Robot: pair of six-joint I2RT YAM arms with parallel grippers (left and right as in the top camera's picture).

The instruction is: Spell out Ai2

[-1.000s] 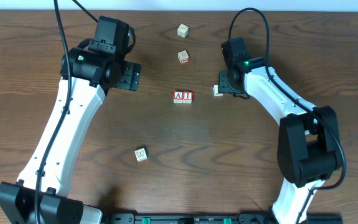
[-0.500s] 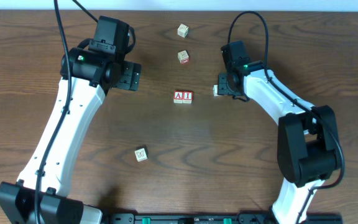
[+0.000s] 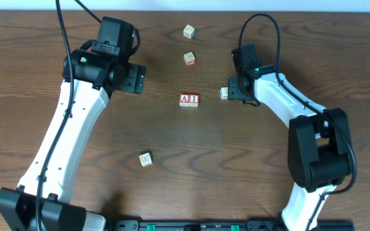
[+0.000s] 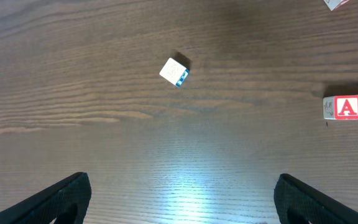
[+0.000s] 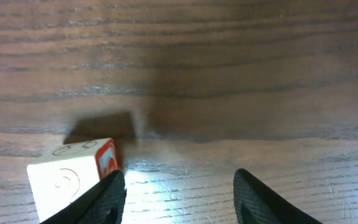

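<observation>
The right gripper (image 5: 179, 177) hangs low over the table (image 3: 236, 167), to the right of the A cube (image 3: 184, 99) and a little farther from the robot's base. Its jaws are parted and grasp nothing: in the right wrist view only bare wood grain shows between the two dark fingers (image 5: 257, 202). A swirl cube (image 5: 67, 180), pale with a faint swirl on one face and a red mark on another, sits just outside the finger at the picture's left. Whether finger and cube touch cannot be told. In the overhead view that cube lies at the gripper's tip, to the right of the A cube with a stretch of table between them.

The left gripper (image 4: 182, 180) is spread wide and holds nothing. It hovers to the left of the A cube and somewhat beyond it, well apart from it, with bare table between its fingertips.

The A cube stands near the table's middle, its red letter on a white face turned up. The I cube (image 3: 194, 99) touches its right side, so the pair reads A then I. Which cube bears the 2 cannot be told from these views.

Almost straight beyond the A cube lies a red-marked cube (image 3: 189, 59), and farther still a far cube (image 3: 189, 31), pale all over. Farther from the robot and to the left of the A cube lies a blue-sided cube (image 4: 174, 70), on its own
</observation>
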